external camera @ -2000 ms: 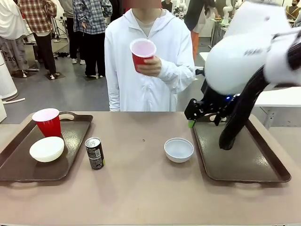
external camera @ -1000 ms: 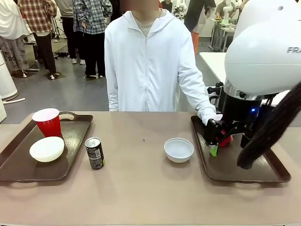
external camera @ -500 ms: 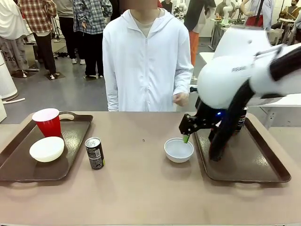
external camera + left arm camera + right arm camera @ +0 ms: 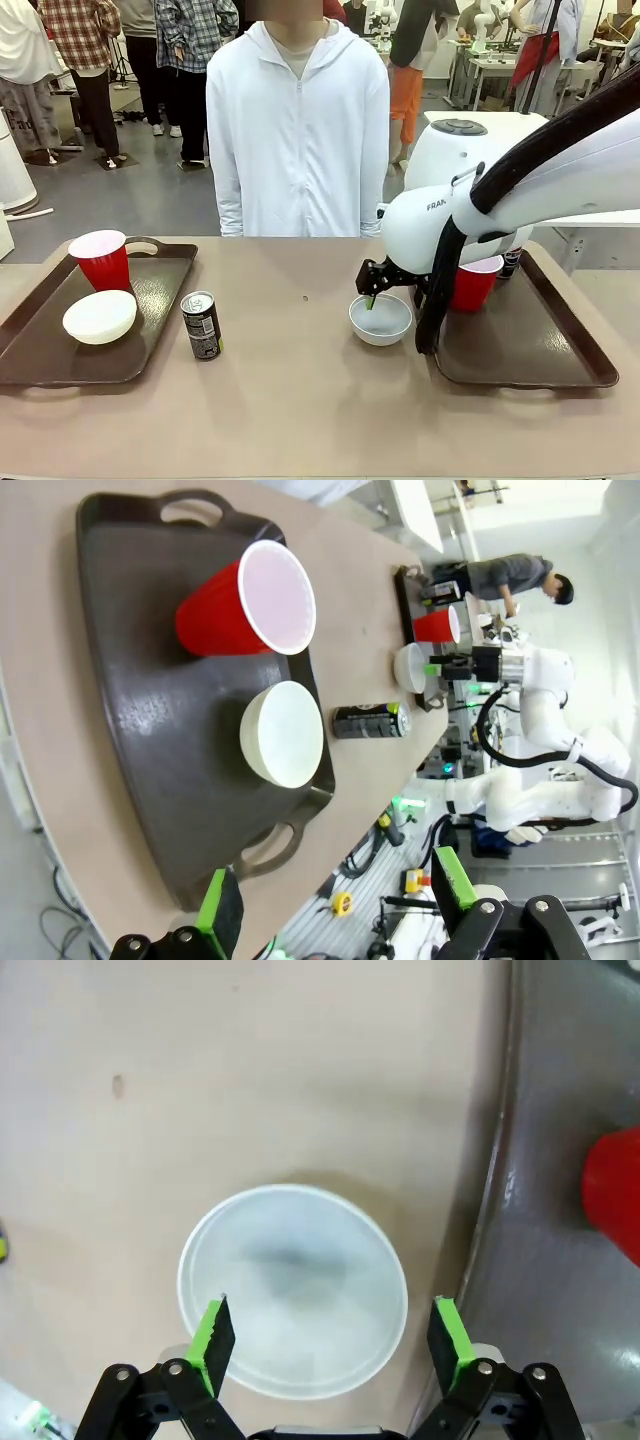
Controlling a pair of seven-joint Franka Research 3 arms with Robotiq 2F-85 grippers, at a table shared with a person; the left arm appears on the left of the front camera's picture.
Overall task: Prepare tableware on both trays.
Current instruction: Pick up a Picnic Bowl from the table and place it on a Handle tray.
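My right pincer (image 4: 328,1334) is fully spread, holding nothing; green pads (image 4: 212,1334) point straight down at the small white round bowl (image 4: 292,1290); can't tell if a pad touches its rim. Bowl sits on the bare table (image 4: 300,400) right of centre, directly below me, a little off-centre between the pads; it is just beside the left rim of the right dark brown rectangular plastic tray (image 4: 530,350), not touching it. Bowl is round, so no long axis; any wrist roll works. It looks about as wide as my spread; I judge a pinch on one wall safer than spanning it. Right arm is nearer by far; left pincer (image 4: 335,900), also spread and empty, is held high off beside the left dark brown tray (image 4: 130,730), well apart. Move needed: lift, go right over the raised rim, set down. Room: near half of the right tray is bare; red plastic cup (image 4: 472,285) and slim dark can (image 4: 512,262) hold its far end, cup nearest my path. Left tray has its own red cup (image 4: 100,258) and white bowl (image 4: 100,316); second dark can (image 4: 202,325) stands on the table just right of it, not yet aboard. Far edge: person (image 4: 298,130) standing, no hand over the table.
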